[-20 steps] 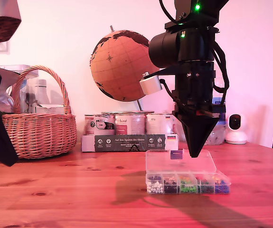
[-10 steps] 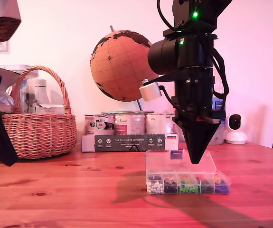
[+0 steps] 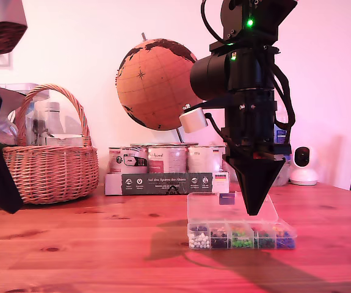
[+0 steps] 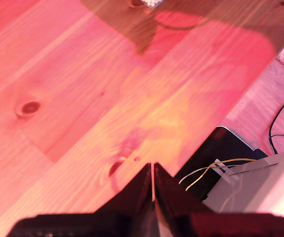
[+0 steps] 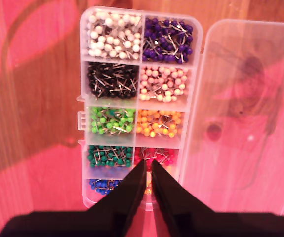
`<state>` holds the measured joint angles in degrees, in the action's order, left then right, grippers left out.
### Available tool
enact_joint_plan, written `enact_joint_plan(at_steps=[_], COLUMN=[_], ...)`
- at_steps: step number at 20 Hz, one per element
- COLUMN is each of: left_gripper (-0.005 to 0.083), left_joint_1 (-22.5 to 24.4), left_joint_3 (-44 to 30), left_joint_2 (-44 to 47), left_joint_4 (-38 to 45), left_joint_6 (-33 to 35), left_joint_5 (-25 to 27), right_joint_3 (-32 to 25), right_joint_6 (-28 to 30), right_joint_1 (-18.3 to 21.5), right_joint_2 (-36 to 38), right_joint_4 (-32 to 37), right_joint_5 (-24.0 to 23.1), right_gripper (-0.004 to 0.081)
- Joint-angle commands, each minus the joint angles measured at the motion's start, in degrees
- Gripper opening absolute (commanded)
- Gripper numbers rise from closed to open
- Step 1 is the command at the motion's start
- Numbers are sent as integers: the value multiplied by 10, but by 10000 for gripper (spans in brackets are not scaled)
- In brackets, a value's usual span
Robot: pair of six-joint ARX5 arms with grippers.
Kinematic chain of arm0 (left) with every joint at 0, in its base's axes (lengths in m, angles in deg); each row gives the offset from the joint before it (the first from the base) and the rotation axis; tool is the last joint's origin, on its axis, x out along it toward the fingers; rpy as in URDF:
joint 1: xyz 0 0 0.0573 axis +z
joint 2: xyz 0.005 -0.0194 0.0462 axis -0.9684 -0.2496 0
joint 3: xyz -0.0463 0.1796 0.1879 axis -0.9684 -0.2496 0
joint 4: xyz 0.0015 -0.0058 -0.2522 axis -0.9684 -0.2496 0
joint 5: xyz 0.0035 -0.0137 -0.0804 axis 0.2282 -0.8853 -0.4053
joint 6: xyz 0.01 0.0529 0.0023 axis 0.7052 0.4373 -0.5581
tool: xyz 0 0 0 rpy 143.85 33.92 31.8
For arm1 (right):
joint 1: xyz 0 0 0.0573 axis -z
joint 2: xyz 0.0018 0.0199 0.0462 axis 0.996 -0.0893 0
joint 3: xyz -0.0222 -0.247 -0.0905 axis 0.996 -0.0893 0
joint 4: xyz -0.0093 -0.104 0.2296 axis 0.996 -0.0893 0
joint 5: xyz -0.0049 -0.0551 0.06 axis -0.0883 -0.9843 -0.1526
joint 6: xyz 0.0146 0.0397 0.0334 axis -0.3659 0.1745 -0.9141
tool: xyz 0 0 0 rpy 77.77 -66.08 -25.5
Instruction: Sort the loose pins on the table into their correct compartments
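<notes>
Now over the box [image 3: 241, 227].
My second tool [image 5: 146, 170] hangs nearly closed above the red compartment [image 5: 156, 157], seemingly to drop a pin; none is visible.

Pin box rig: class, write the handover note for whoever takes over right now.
My first gripper: jaws together over bare table, away from the box.
My second gripper: jaws almost closed above the red compartment; whether a pin is pinched is too small to tell.
The lid lies open.
No loose pins show on the table.
Left: confirm any held pin, drop it by colour.
</notes>
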<state>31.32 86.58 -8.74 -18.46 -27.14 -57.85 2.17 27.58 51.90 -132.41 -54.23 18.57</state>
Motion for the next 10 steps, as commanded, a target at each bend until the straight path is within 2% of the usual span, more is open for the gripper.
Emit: enact_joint_plan(at_steps=[1,10], left_gripper=[-24,-24], left_joint_1=[-2,-2], left_joint_3=[-13,-13], left_joint_2=[-3,-3], left_joint_4=[5,5], left_joint_6=[-1,-1], left_joint_5=[0,0], right_joint_3=[-4,-4], right_joint_6=[0,-5], right_joint_1=[1,1], right_joint_2=[-14,-14], right_joint_4=[0,15], right_joint_5=[2,-24], right_gripper=[-10,59])
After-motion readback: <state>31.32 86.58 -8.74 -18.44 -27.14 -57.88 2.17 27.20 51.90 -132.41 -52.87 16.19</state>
